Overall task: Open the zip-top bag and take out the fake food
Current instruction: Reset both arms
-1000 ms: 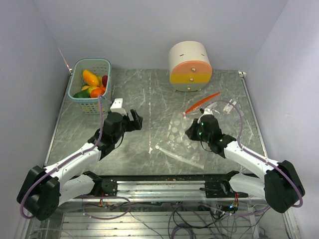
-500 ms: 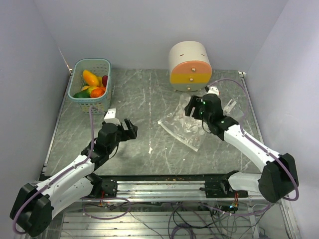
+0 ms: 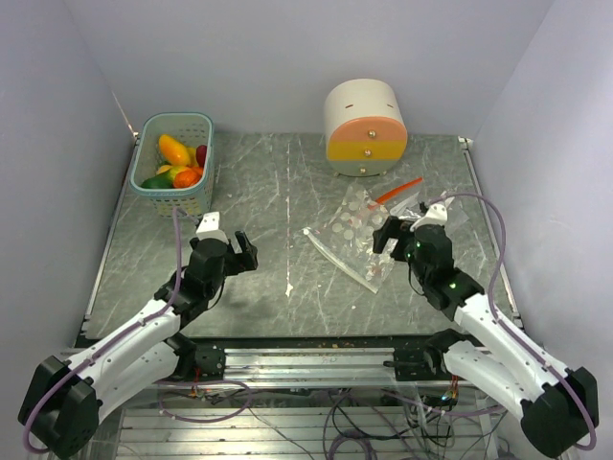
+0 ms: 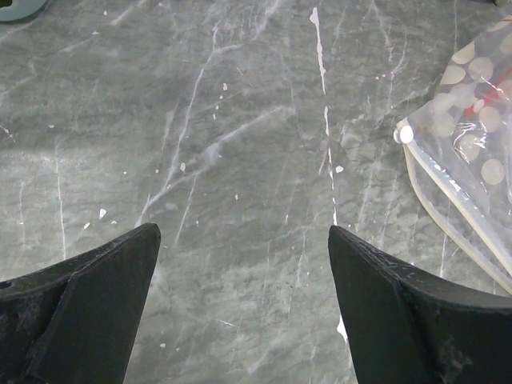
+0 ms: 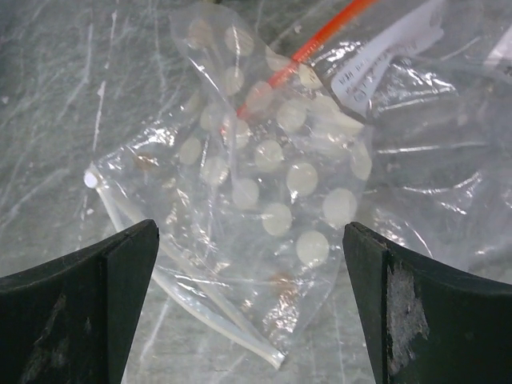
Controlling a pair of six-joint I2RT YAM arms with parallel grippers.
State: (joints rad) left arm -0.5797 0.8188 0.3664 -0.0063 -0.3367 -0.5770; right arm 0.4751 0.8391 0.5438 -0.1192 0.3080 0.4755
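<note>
Left gripper and right gripper gape wide, holding nothing, the right over, not touching, the crumpled zip-top bag.

A robotics lab test cell: two white-and-black arms bolted to a metal rail at the near edge of a grey marble-patterned table, enclosed by pale walls. Loose cables hang below the rail. Beyond the left gripper sits a basket of plastic fruit; beyond the right gripper, a round cream-and-orange container.
</note>
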